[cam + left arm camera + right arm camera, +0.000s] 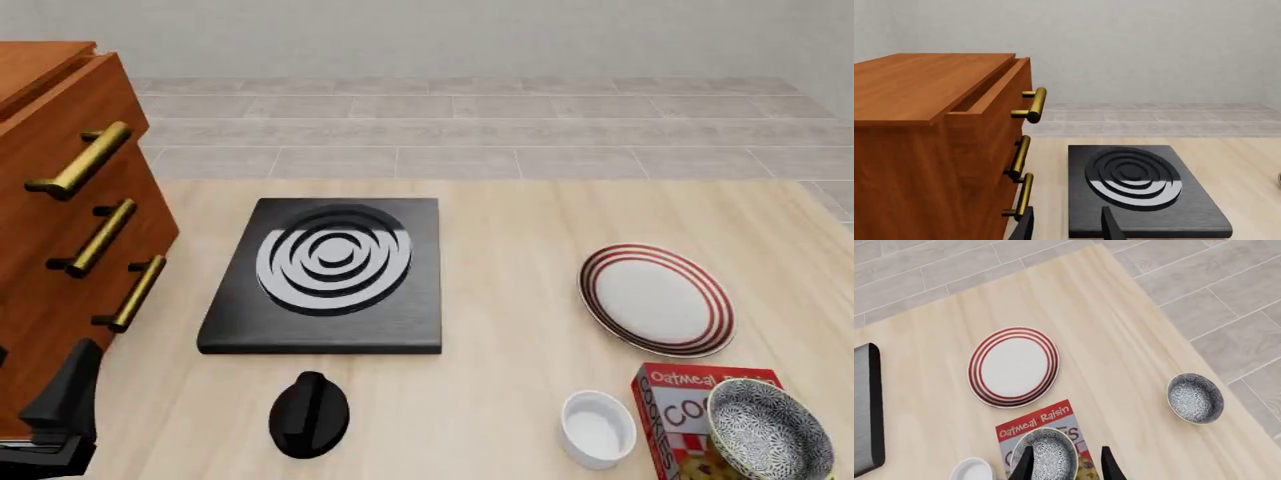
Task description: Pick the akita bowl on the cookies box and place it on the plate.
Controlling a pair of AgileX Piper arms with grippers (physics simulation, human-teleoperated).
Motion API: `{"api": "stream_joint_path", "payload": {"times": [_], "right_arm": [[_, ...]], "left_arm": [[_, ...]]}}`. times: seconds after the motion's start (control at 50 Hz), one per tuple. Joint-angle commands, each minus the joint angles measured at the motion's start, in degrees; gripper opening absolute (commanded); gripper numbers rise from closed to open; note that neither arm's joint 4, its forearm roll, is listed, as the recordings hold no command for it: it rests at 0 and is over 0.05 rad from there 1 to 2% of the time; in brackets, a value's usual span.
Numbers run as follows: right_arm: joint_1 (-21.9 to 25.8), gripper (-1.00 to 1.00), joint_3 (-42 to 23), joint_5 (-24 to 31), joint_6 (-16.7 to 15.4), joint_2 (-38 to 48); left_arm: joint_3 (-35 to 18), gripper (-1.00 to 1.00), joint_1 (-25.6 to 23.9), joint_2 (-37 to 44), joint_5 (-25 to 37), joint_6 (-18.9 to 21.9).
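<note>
The speckled akita bowl sits on the red cookies box at the table's near right. Beyond the box lies the red-ringed white plate, with nothing on it. My right gripper is open above the bowl, and its two dark fingers frame the bowl in the right wrist view; it is outside the front view. My left gripper is open and holds nothing, beside the wooden cabinet, facing the black stove.
A second speckled bowl stands on the table near its right edge. A white ramekin sits left of the box. The stove has a black knob in front. The cabinet has its top drawer slightly open.
</note>
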Motion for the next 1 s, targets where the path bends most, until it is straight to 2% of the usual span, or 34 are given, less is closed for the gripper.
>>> {"api": "stream_joint_path", "payload": {"times": [0.02,0.26,0.3,0.44,0.62,1.0], "right_arm": [[-0.3,1.0,3.4,-2.1,-0.2,1.3],[-0.5,1.0,6.1,-4.1,-0.3,2.3],[-0.7,1.0,7.2,-4.8,-1.5,3.4],[0.0,1.0,9.5,-6.6,-0.3,4.4],[0.0,1.0,11.0,-8.7,-1.0,5.9],[0.9,1.0,15.2,-13.7,0.0,8.5]], "left_arm": [[0.0,1.0,0.0,0.0,0.0,0.0],[0.0,1.0,0.0,0.0,0.0,0.0],[0.0,1.0,0.0,0.0,0.0,0.0],[0.0,1.0,0.0,0.0,0.0,0.0],[0.0,1.0,0.0,0.0,0.0,0.0],[0.0,1.0,0.0,0.0,0.0,0.0]]}}
